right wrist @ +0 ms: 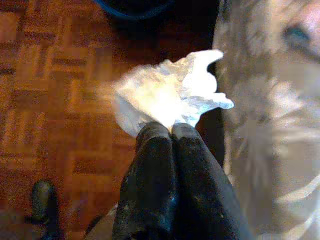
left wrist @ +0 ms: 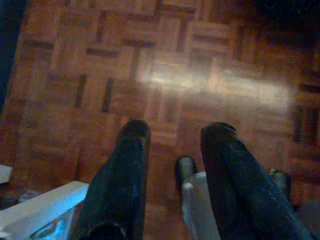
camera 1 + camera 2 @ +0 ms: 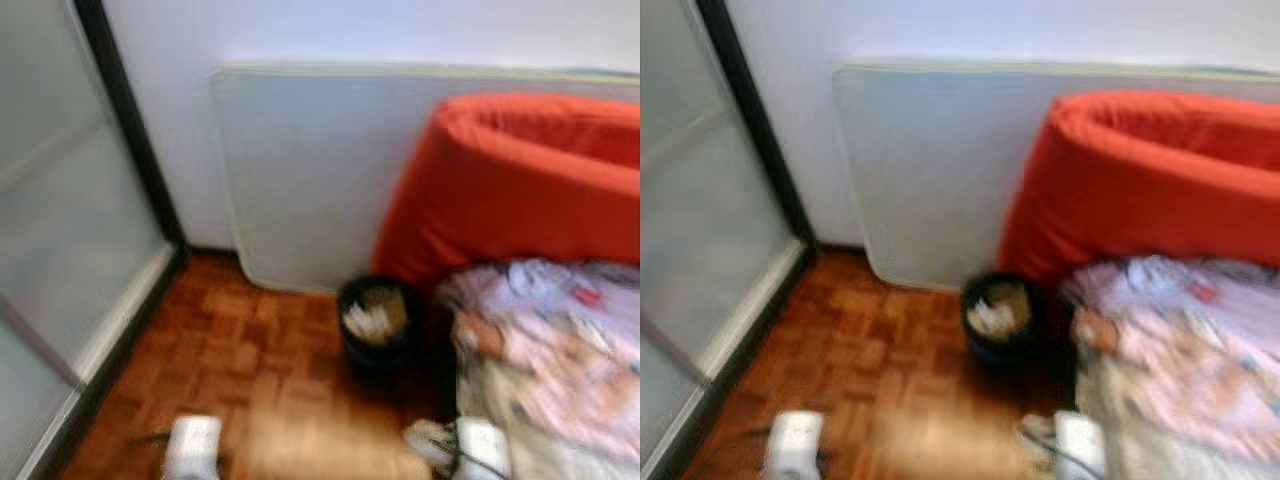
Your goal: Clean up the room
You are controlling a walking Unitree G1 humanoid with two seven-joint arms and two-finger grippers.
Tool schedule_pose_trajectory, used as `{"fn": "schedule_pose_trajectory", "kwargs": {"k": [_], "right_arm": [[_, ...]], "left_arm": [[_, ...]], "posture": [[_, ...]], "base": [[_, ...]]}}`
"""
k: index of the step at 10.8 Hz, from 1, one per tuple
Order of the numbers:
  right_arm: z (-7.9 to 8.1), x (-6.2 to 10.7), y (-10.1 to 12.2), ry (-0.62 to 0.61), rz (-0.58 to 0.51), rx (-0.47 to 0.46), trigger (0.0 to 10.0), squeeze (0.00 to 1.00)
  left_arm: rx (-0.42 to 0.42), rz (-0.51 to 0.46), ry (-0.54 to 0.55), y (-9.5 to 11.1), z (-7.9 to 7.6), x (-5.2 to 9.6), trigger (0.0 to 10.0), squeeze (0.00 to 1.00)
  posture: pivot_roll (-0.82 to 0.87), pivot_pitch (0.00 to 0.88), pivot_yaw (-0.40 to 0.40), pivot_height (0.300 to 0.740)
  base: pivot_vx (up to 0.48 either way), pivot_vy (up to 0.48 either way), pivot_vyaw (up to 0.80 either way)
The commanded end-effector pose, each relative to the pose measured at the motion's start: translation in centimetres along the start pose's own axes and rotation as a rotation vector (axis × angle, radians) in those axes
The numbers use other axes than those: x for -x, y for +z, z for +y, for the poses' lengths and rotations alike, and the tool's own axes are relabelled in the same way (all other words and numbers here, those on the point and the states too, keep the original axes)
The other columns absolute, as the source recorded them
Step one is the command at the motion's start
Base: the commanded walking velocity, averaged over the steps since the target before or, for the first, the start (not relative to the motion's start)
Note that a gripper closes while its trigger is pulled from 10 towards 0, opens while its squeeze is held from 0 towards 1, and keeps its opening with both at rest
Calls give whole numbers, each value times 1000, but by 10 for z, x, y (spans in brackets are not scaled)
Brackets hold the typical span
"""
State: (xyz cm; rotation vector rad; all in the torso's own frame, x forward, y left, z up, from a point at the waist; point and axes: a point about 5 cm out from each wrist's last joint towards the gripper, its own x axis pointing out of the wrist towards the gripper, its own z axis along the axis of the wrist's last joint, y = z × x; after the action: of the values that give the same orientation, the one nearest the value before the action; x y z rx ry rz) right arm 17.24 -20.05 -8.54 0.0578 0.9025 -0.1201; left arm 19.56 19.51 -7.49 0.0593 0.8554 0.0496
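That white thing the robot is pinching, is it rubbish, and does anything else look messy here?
It looks like a crumpled tissue, pinched by the right gripper over the wooden floor. The black bin beside the bed already holds paper scraps. Views are blurred; nothing looks spilled.

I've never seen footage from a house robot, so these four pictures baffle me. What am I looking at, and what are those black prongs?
The two wide pictures come from cameras in a walking robot's head, looking down at a brown parquet floor. They show a dark round waste bin with paper in it, an orange-red rolled mattress and a flowered pale bedcover.

The other two come from cameras on its wrists. The black prongs are each gripper's two fingers. The left gripper is open above bare floor, holding nothing. The right gripper is shut on a crumpled white tissue, beside the bedcover, probably meant for the bin.
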Motion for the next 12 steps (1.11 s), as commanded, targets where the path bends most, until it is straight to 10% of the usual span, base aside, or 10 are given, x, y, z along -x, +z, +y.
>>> {"fn": "schedule_pose_trajectory", "kwargs": {"k": [1,12], "right_arm": [[13,-3,11,27,-35,-10,10000,0],[12,-3,11,16,-29,32,10000,0]], "left_arm": [[-13,7,32,-1,14,1,10000,0],[2,-1,37,2,14,0,10000,0]], "posture": [[91,0,-17,740],[96,0,-19,740]], "base": [[368,0,0],[282,0,41]]}}
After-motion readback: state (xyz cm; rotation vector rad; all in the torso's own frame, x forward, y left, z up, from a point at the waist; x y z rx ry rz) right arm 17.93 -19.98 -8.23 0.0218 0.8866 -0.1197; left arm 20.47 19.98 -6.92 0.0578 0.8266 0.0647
